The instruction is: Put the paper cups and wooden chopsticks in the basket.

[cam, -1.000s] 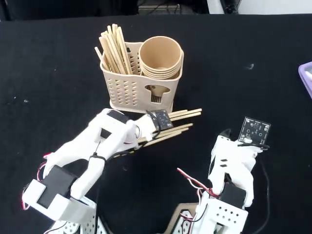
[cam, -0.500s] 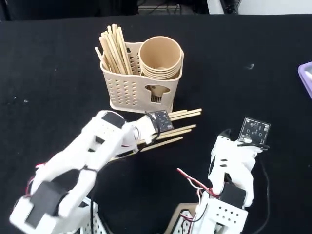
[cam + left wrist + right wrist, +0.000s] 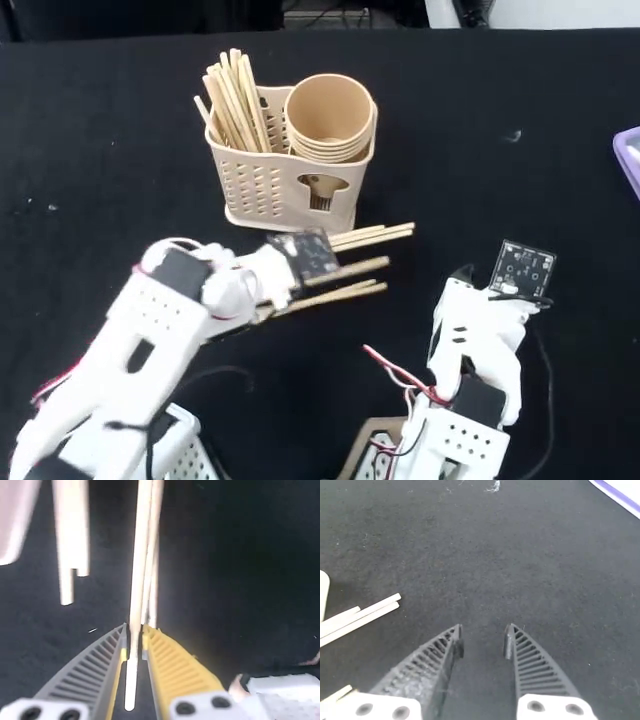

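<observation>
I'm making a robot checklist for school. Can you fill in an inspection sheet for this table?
Surface: black table.
Job's things: basket holds stacked paper cups and a chopstick bundle; loose chopsticks lie beside it.
Clutter: small white speck.
Grippers: left gripper shut on held chopsticks; right gripper open over bare table.
Cables: red and white wires by the right arm's base.
Surroundings: purple-edged object at the table's edge.

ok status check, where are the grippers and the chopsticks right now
Left gripper shut on chopsticks, in front of the basket. Right gripper open, empty, over the table. Loose chopsticks by the basket; nothing blocking.
</observation>
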Controlling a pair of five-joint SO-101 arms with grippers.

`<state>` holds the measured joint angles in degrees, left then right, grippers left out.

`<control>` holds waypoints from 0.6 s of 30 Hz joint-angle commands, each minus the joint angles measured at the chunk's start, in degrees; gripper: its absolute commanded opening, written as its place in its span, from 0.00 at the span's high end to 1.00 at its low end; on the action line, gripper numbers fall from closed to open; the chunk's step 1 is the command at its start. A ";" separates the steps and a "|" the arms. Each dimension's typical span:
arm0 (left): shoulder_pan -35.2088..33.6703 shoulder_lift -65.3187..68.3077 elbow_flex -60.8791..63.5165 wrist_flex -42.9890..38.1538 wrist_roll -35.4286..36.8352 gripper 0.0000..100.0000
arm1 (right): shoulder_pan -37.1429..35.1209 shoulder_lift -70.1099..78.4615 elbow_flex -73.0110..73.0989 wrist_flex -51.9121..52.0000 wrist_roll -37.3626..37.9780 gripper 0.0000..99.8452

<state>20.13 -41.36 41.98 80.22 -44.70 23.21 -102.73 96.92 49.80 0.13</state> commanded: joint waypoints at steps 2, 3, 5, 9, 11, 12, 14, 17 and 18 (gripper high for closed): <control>-5.41 -8.09 -5.49 0.70 -0.26 0.97 | -0.26 -1.19 -0.22 -0.26 -0.18 0.86; -6.11 -9.32 -4.70 0.70 -0.26 0.97 | -0.44 -1.19 -0.22 -0.26 -0.18 0.86; -6.46 -10.46 -1.63 0.35 -0.44 0.97 | -0.53 -1.19 -0.22 -0.26 -0.18 0.86; -6.37 -10.20 5.85 -3.08 -0.53 0.97 | -0.53 -1.19 -0.22 -0.26 -0.18 0.86; -6.37 -9.67 10.42 -8.18 -0.53 0.97 | -0.53 -1.19 -0.22 -0.26 -0.18 0.86; -6.37 -9.23 12.62 -11.08 -0.35 0.97 | -0.53 -1.19 -0.22 -0.26 -0.18 0.86; -5.32 -7.56 16.75 -16.97 -0.26 0.97 | -0.53 -1.19 -0.22 -0.26 -0.18 0.86; -4.00 -3.43 19.65 -21.10 -0.18 0.94 | -0.62 -1.10 -0.22 -0.26 -0.18 0.86; -4.09 -1.76 19.65 -21.63 -0.18 0.91 | -0.62 -1.01 -0.22 -0.26 -0.18 0.86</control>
<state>15.38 -46.02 61.58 61.76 -44.70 23.21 -102.73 96.92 49.80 0.13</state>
